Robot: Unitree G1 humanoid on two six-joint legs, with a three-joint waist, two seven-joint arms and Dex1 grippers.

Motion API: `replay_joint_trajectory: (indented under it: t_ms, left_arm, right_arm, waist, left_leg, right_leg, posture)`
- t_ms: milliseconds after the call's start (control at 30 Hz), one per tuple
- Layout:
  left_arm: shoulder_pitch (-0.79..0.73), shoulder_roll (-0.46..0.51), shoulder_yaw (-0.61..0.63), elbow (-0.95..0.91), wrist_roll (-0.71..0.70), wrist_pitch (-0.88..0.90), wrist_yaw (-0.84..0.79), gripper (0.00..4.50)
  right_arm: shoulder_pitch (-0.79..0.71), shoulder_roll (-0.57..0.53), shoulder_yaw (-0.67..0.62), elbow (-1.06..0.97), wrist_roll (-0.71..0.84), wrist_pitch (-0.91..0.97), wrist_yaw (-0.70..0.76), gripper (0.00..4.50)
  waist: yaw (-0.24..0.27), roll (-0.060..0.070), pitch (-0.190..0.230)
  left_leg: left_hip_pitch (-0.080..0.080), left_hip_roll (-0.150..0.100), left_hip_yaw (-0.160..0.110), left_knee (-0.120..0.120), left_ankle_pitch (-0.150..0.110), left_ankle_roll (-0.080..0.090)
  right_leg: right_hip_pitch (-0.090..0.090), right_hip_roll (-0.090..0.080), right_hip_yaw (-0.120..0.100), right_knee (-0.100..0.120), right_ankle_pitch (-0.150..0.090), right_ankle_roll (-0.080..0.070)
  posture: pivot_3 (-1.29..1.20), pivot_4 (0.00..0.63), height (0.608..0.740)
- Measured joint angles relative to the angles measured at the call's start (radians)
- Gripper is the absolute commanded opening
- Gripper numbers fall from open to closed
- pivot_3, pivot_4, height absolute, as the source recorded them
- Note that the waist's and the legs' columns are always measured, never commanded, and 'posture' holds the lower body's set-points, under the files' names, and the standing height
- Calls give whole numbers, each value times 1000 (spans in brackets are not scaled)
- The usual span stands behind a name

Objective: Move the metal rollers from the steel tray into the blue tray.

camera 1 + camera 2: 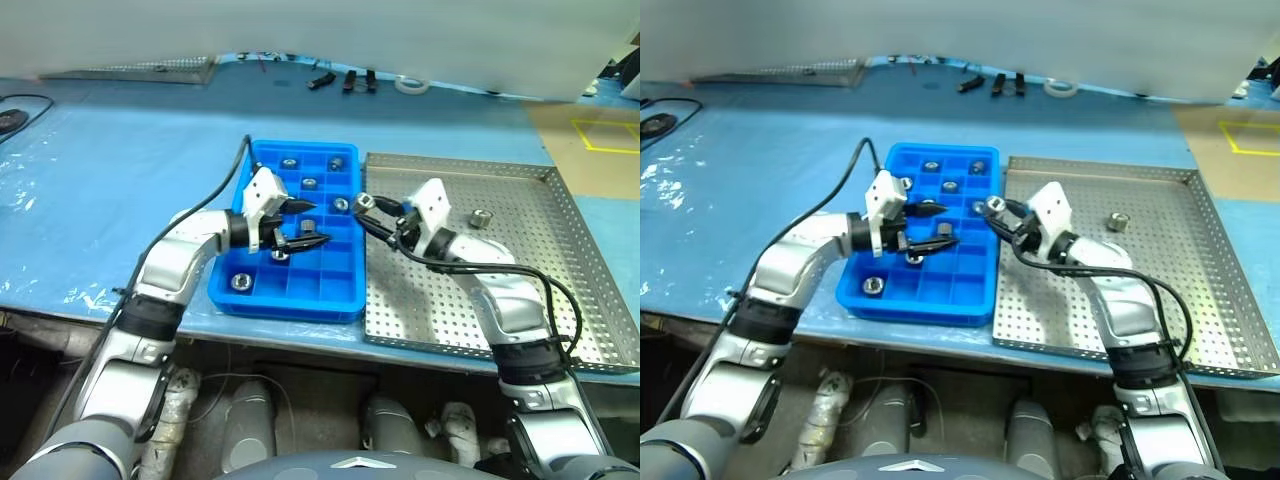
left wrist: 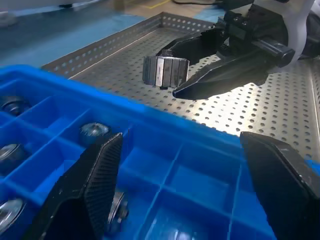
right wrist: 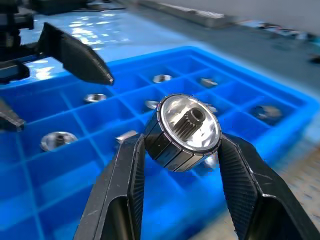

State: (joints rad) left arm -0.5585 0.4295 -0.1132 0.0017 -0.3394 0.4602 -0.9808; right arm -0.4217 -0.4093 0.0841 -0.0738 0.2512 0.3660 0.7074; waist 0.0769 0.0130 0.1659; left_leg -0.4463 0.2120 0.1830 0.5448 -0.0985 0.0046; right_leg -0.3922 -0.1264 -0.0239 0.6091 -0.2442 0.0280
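The blue tray [image 1: 285,303] lies at the table's centre with several metal rollers [image 1: 310,183] in its compartments. To its right is the steel tray [image 1: 520,300], where one roller [image 1: 480,217] rests near the back. My right gripper [image 1: 366,206] is shut on a roller [image 3: 186,131], held just above the blue tray's right rim. In the right wrist view its fingers [image 3: 122,190] clamp the roller's sides. My left gripper [image 1: 312,224] hovers open over the middle of the blue tray, nothing between its fingers [image 2: 95,180], pointing at the right gripper [image 2: 169,71].
At the table's far edge lie black tools [image 1: 345,80], a white tape roll [image 1: 411,86] and another perforated tray [image 1: 150,68]. A black cable [image 1: 225,185] runs from the left wrist over the blue sheet. The table's front edge is just below both trays.
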Motion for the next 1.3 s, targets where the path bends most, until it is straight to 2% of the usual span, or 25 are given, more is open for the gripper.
replay_joint_trajectory:
  t_ms: [233,333,500,767,1000,1167,1300]
  left_arm:
    - [172,59,83,-226,-40,112,122,3976]
    - [202,64,95,-278,-59,142,157,3976]
    - [215,70,102,-302,-75,163,186,3976]
    - [215,80,100,-317,-87,172,186,3976]
    - [193,84,83,-296,-87,171,176,3976]
    - [167,84,73,-276,-88,168,154,3976]
    - [127,69,51,-222,-87,152,134,3976]
  right_arm:
    - [-41,13,89,87,0,-20,149,1768]
    - [-33,-18,129,76,0,-16,221,1768]
    - [-11,-76,163,33,1,-10,321,1768]
    - [-11,-89,165,32,2,-5,378,1768]
    - [-5,-87,165,41,-3,-23,385,4105]
    - [2,-77,159,59,-23,-75,329,4105]
    - [15,-65,93,72,-17,-64,245,4105]
  waist:
    - [56,0,0]
    - [76,0,0]
    - [94,0,0]
    - [100,0,0]
    - [102,0,0]
    - [100,-1,0]
    - [99,-1,0]
  left_leg:
    - [-4,0,-4,0,2,-3]
    - [-5,0,-6,0,2,-4]
    - [-4,0,-7,0,4,-6]
    - [-3,0,-7,0,4,-7]
    - [-2,-1,-7,0,4,-7]
    - [1,-1,-7,0,5,-7]
    - [2,-2,-7,0,5,-8]
  right_leg:
    - [-3,0,-2,1,0,0]
    - [-2,0,-2,1,0,0]
    - [-2,1,-1,4,0,0]
    - [-3,1,-1,6,0,0]
    - [-2,1,-1,7,0,0]
    - [-1,0,0,9,0,0]
    - [0,0,2,9,0,0]
  posture:
    - [247,150,740]
    - [272,150,740]
    - [272,150,740]
    - [259,150,740]
    - [211,150,740]
    - [154,150,740]
    - [94,150,740]
